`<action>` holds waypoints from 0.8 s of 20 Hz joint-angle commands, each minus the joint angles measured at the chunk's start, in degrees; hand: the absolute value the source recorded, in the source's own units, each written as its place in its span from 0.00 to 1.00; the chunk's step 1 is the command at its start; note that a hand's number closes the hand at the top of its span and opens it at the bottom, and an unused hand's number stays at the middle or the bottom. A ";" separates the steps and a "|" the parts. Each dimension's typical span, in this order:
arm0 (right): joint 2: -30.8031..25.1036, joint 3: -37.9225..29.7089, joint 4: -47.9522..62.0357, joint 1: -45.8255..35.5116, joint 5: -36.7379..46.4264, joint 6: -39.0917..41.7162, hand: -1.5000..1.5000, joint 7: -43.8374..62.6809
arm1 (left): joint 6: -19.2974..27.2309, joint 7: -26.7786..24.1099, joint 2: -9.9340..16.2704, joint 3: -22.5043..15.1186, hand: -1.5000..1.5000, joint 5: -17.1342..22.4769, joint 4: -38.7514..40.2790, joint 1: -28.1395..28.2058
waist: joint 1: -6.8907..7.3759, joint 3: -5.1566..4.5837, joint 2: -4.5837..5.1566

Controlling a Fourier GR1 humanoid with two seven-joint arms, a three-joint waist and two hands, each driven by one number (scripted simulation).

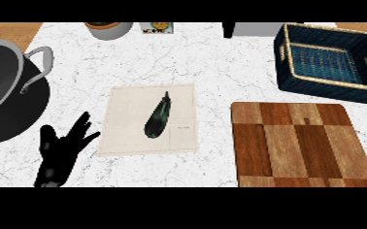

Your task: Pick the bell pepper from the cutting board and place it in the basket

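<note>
Nearest me, at the lower left of the frame, my left hand (61, 150) rests with fingers spread, holding nothing; my right hand is out of sight. No bell pepper shows anywhere; the cutting board (297, 145) at lower right is bare; the basket (319, 60) at upper right shows nothing inside; I cannot tell where the pepper is. Only a dark eggplant (158, 117) lies on a pale mat (125, 126) at centre; a pot (18, 92) sits at left. I judge the job unstarted.
</note>
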 commanded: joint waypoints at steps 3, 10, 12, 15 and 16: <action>-2.52 -4.83 10.29 1.34 -5.50 -3.56 1.00 -9.58 | -0.91 2.20 0.75 1.45 0.50 0.11 4.39 -2.33 | -0.29 -0.43 0.36; -3.46 -4.75 19.11 2.42 -6.23 -8.47 1.00 -16.99 | -1.44 3.63 -0.01 0.04 0.50 -0.24 -1.13 2.21 | 0.21 -0.41 0.29; -6.81 -1.36 17.74 4.50 2.65 -11.23 1.00 -8.74 | -1.39 1.76 0.34 0.90 0.50 -0.42 1.87 0.03 | -0.32 -0.49 0.33; -10.36 -0.67 24.31 4.38 2.16 -8.51 1.00 -16.29 | -2.21 -0.85 -0.06 0.64 0.50 -1.08 3.98 0.97 | 0.27 -0.45 0.53; -9.43 1.02 21.50 6.09 2.16 -6.00 1.00 -15.98 | -0.53 -1.15 -2.00 -0.12 0.50 -2.02 5.69 0.07 | -0.53 -0.48 0.28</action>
